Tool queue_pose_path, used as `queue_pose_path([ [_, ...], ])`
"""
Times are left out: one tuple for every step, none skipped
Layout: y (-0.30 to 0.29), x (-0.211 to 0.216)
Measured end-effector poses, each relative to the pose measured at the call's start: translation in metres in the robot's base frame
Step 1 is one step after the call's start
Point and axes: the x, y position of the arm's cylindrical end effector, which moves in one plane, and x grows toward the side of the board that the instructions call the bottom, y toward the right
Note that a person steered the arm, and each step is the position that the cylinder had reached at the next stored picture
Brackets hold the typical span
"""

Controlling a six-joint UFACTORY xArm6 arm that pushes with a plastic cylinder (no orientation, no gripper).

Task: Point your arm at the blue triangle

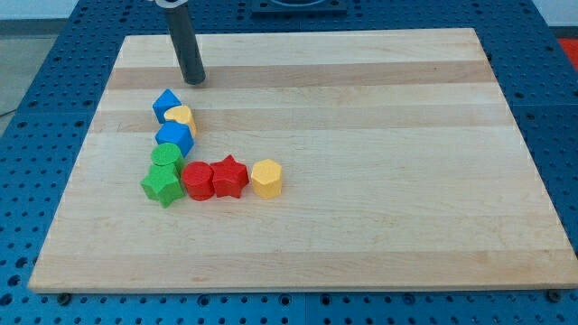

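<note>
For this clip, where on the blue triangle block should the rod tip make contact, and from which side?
No grasp is possible: my tip can only touch. Approach the blue triangle block from the view's top, meeting its upper face. That side is open towards my tip, while the yellow block touches its lower right side.

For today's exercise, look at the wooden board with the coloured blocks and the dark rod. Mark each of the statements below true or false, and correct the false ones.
1. My tip rests on the blue triangle. False: it stands apart from it, toward the view's top.
2. The red star sits between the red round block and the yellow hexagon. True.
3. The green star is the block nearest the view's right edge. False: the yellow hexagon is.
4. All the blocks lie in the left half of the wooden board. True.
5. A small yellow block touches the blue triangle. True.
</note>
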Motion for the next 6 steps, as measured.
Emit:
queue_pose_path([
  [-0.001, -0.003],
  [-0.034, -0.038],
  [-0.117, -0.037],
  [-0.140, -0.008],
  [-0.126, 0.050],
  [-0.107, 0.085],
])
